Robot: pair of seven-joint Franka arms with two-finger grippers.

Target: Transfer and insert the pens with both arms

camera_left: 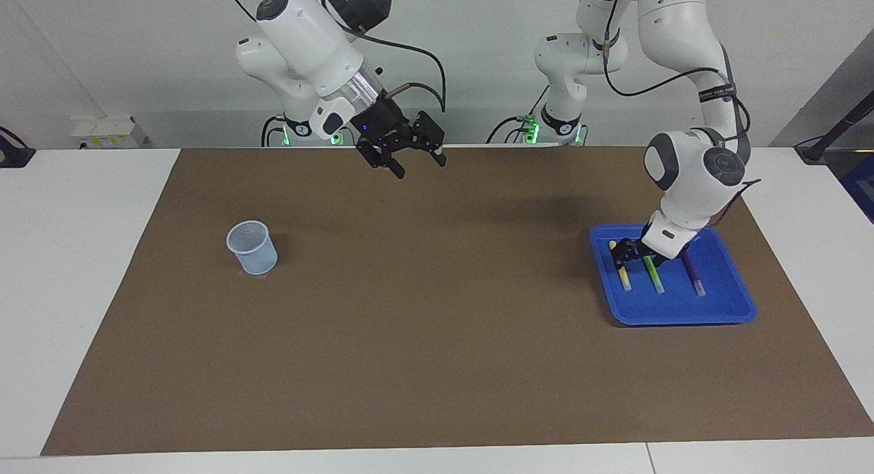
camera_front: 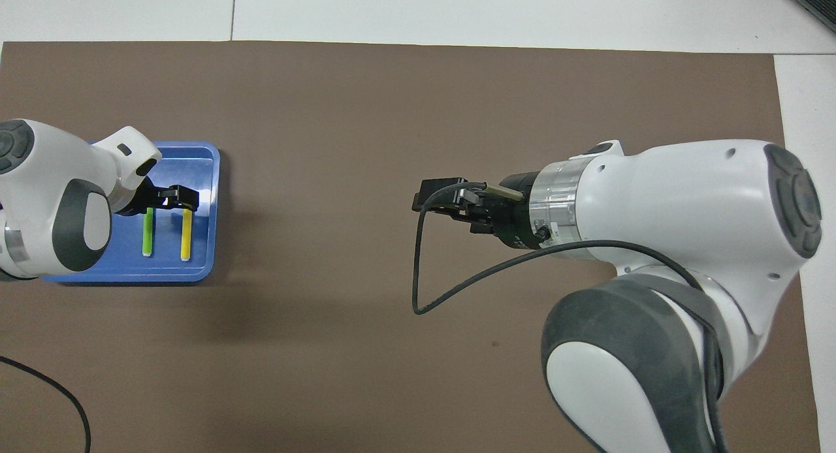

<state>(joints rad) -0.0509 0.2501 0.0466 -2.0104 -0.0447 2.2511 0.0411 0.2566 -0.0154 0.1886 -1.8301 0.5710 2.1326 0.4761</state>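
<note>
Right now left hand [camera_left: 633,254] is low in the blue tray [camera_left: 724,310], fingers apart, over the yellow pen [camera_left: 624,277] and lime green pen [camera_left: 655,277]; contact unclear. Purple pen [camera_left: 694,277] lies beside them in the tray. Right hand [camera_left: 416,163], fingers apart, empty, hangs above mid brown mat [camera_left: 437,337]. Cup [camera_left: 252,247] stands toward the right arm's end of the surface.

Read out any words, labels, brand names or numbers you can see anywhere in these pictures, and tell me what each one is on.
Nothing here can be read.
Left arm: a dark band above the wrist carries pale lettering, too small to read.
Yellow pen, lime green pen, purple pen, blue tray, pale cup, brown mat: no print visible.
White box by the wall: no legible marking.
</note>
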